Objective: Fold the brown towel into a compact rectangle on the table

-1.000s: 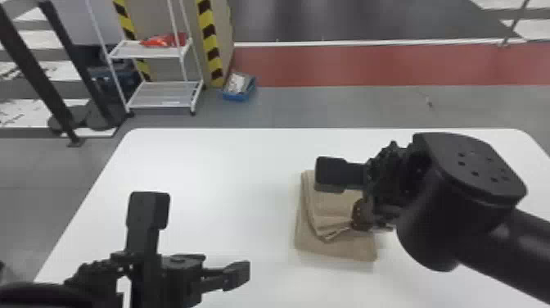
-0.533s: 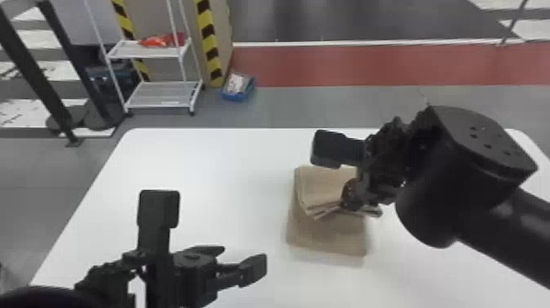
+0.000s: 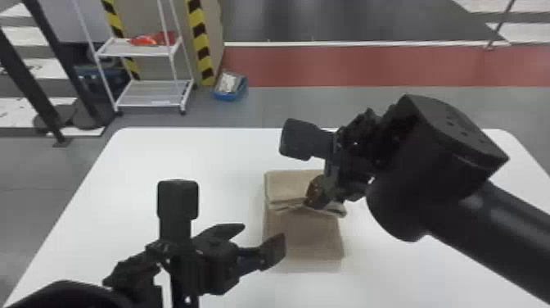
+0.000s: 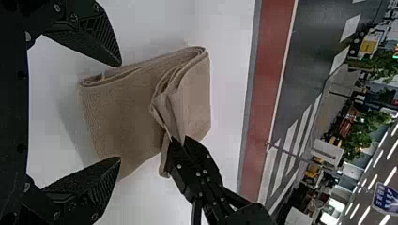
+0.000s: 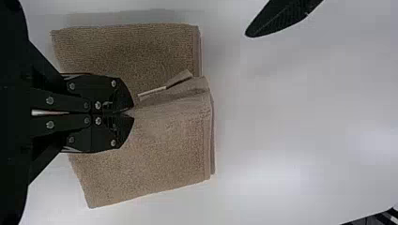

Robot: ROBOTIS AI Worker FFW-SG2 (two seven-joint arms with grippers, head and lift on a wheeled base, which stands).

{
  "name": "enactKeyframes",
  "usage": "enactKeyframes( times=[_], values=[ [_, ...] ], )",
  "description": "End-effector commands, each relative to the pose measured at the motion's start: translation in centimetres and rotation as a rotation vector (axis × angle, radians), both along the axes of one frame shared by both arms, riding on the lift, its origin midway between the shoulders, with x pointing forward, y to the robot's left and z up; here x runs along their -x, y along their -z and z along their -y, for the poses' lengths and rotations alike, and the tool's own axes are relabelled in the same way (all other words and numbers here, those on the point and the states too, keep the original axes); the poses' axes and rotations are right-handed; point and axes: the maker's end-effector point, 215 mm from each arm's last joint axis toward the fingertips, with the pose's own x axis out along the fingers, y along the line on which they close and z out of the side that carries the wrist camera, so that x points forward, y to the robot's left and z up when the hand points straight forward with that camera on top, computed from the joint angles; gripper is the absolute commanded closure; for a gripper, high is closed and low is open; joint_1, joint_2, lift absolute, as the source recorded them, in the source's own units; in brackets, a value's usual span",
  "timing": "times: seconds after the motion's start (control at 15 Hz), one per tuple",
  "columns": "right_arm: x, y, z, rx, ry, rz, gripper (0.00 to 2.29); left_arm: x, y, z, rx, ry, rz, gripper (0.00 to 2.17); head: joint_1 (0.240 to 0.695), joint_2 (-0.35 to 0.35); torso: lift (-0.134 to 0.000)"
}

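Observation:
The brown towel (image 3: 303,237) lies folded in layers on the white table, its far part doubled over with a raised edge across the middle. My right gripper (image 3: 316,201) is at that raised edge; in the right wrist view my right gripper (image 5: 131,113) is shut on the towel (image 5: 159,150). Near the towel's near left side in the head view is my left gripper (image 3: 264,239), open and holding nothing. In the left wrist view, the fingers of my left gripper (image 4: 119,112) stand wide apart, with the towel (image 4: 126,112) beyond them.
The white table (image 3: 196,155) extends around the towel. Beyond its far edge stand a white shelf rack (image 3: 151,98) and a blue box (image 3: 230,87) on the floor, with barrier posts to the left.
My left gripper has moved right and farther from the robot, toward the towel. The right gripper has shifted left, still holding the towel's fold, which now stretches wider.

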Motion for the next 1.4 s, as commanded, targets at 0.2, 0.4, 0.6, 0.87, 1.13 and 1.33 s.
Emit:
enactKeyframes(
  times=[0.2, 0.4, 0.6, 0.87, 1.13, 1.33],
  values=[
    [-0.4, -0.5, -1.0, -0.020, 0.003, 0.010, 1.36, 0.5, 1.9, 2.1, 0.029, 0.051, -0.018, 0.21, 0.695, 0.054, -0.124],
    [-0.1, -0.4, -1.0, -0.021, 0.001, 0.002, 1.36, 0.6, 3.9, 3.5, 0.042, 0.089, -0.058, 0.21, 0.695, 0.041, -0.124],
    [0.4, -0.5, -1.3, -0.027, -0.004, -0.002, 1.36, -0.3, 3.7, 5.2, 0.064, 0.111, -0.019, 0.21, 0.695, 0.025, -0.124],
    [0.9, -0.6, -0.8, -0.027, 0.003, -0.008, 1.36, -1.5, 4.9, 5.4, 0.041, 0.117, -0.031, 0.21, 0.695, 0.004, -0.124],
    [1.1, -0.6, 1.0, -0.014, 0.016, -0.012, 1.36, -0.9, 7.3, 4.5, 0.020, 0.119, -0.091, 0.25, 0.695, -0.007, -0.124],
    [1.0, -0.5, 1.8, -0.007, 0.028, -0.013, 1.36, -0.3, 7.7, 3.7, 0.025, 0.113, -0.111, 0.26, 0.695, -0.014, -0.124]
  ],
)
